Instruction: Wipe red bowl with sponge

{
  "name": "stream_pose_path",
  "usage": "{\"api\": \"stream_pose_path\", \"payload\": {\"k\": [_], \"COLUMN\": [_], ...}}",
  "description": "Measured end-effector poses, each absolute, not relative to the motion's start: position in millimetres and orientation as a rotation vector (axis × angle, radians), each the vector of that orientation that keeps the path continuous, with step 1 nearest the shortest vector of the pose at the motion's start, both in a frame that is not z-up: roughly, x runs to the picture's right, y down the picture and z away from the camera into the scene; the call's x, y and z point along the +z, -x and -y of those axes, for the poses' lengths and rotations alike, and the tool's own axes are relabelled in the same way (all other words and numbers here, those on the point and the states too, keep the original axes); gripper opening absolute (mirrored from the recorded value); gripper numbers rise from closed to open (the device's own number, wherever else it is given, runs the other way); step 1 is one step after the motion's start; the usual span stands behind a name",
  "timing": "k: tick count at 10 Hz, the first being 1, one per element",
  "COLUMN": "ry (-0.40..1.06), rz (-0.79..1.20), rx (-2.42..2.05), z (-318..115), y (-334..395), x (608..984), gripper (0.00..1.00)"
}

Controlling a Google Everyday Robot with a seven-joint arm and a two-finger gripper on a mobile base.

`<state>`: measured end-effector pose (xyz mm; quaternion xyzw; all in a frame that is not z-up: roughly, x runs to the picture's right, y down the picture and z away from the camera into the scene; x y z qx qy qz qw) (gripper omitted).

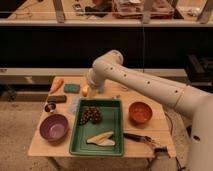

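The red bowl (140,112) sits on the right side of the wooden table (150,95), to the right of the green tray. The teal sponge (71,88) lies flat at the back left of the table, next to a carrot. My white arm reaches in from the right and bends down at the back of the table. My gripper (91,91) hangs at its end, just right of the sponge and by a small orange fruit (85,90). It is far left of the red bowl and holds nothing that I can see.
A green tray (80,142) in the middle holds grapes (91,115) and a banana (102,138). A purple bowl (54,127) is front left. A black bar (56,99), a small dark can (49,107) and a carrot (56,85) lie at left. A dark-handled tool (142,137) lies front right.
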<state>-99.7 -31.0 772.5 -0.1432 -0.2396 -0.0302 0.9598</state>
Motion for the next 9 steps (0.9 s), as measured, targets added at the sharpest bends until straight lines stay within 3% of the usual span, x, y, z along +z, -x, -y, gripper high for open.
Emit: {"api": "stream_pose_path", "payload": {"k": [7, 9], "ry": [0.287, 0.287], "rz": [0.489, 0.569], "rx": [-0.056, -0.052], "z": [33.9, 46.9], "y": [99.8, 112.1], "x": [773.8, 772.0], "gripper": [0.75, 0.75]}}
